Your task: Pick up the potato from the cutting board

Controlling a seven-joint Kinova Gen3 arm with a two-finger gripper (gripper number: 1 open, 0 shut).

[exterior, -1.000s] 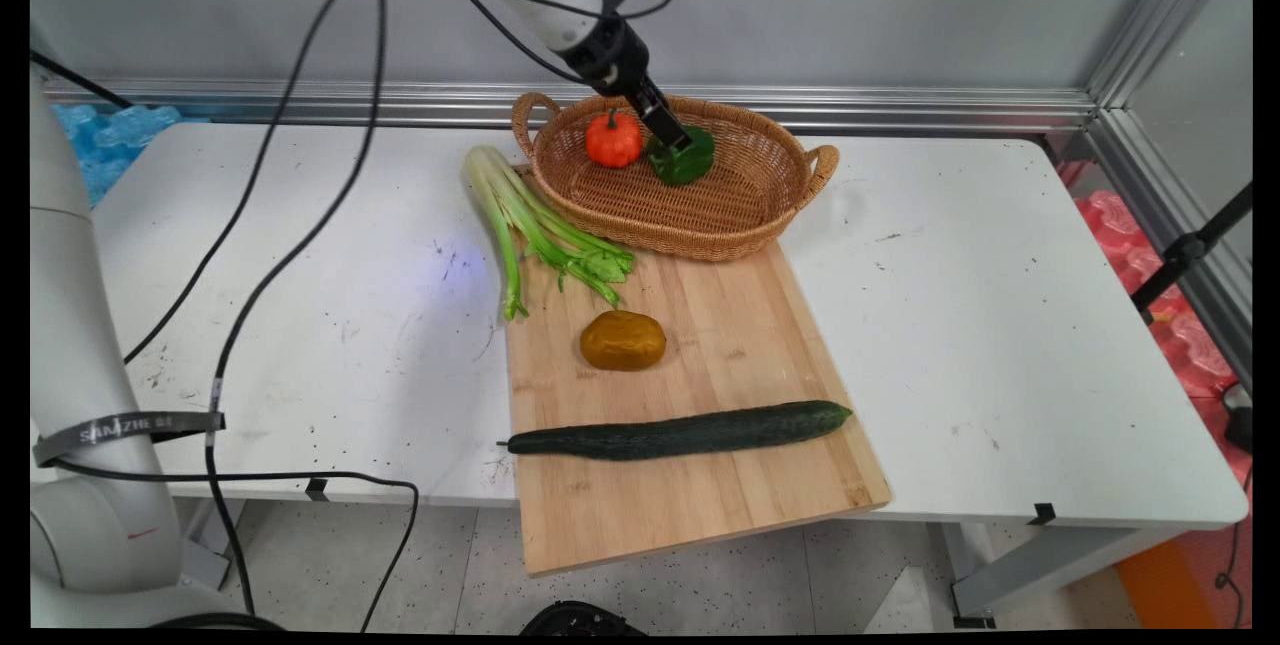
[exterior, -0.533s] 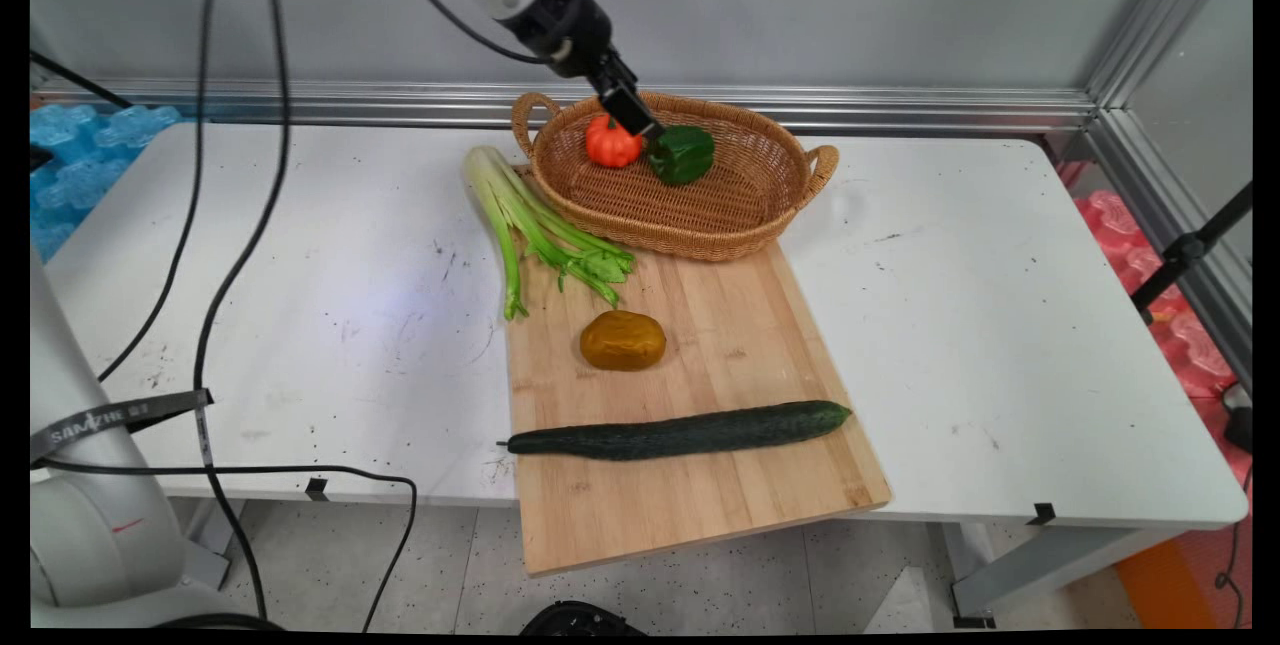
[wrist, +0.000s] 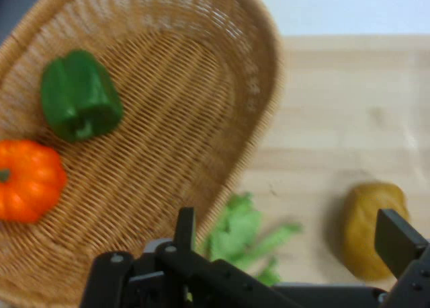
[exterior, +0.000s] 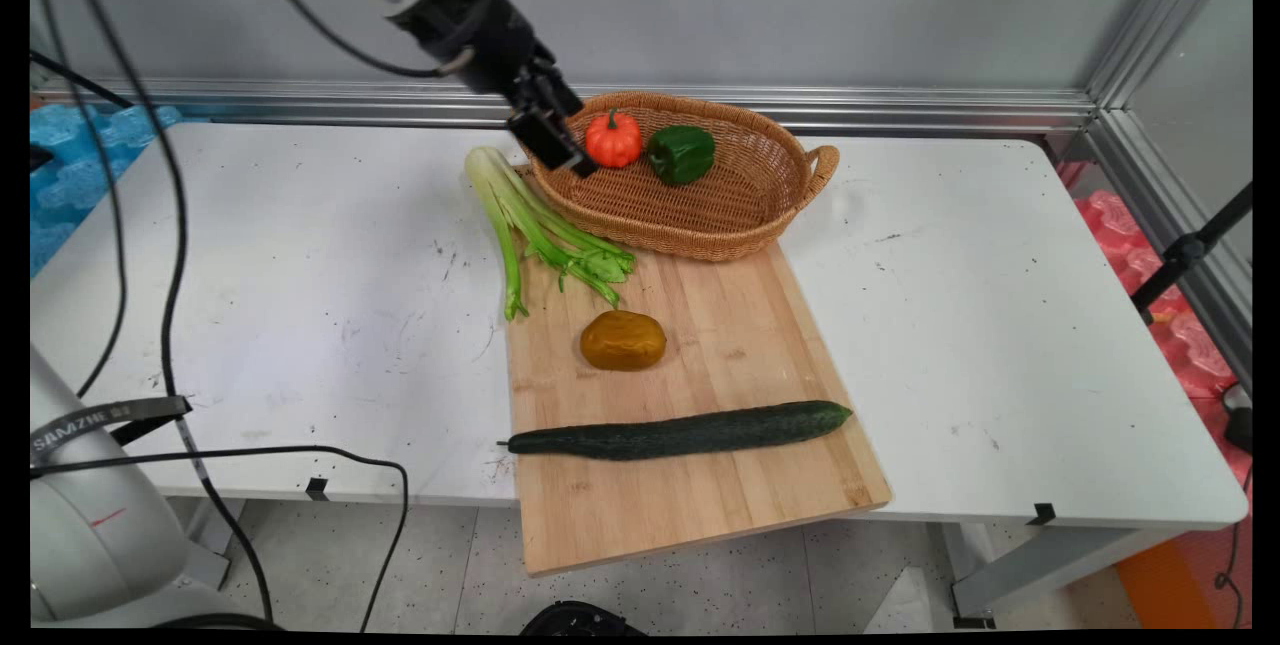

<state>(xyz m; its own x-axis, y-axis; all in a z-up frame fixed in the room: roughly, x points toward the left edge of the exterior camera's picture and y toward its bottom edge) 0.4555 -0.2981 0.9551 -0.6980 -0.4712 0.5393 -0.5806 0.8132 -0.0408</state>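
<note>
My gripper (exterior: 563, 147) hangs open and empty over the left rim of the wicker basket (exterior: 700, 225), just left of the small orange pumpkin (exterior: 613, 138). A green bell pepper (exterior: 681, 153) lies beside the pumpkin inside the basket. In the hand view the gripper (wrist: 292, 237) stands wide open above the basket's rim (wrist: 259, 120), with the pepper (wrist: 79, 103) and pumpkin (wrist: 27, 180) at the left. The celery leaves (wrist: 242, 237) lie between the fingers, and a brown potato (wrist: 366, 227) sits by the right fingertip.
A celery bunch (exterior: 530, 225) lies along the basket's left side, partly on the wooden cutting board (exterior: 720, 505). On the board are the potato (exterior: 622, 340) and a long cucumber (exterior: 680, 430). Black cables hang at the left.
The gripper has drawn away from the green pepper and swung left past the pumpkin to the basket's left rim. The pepper stays in the basket.
</note>
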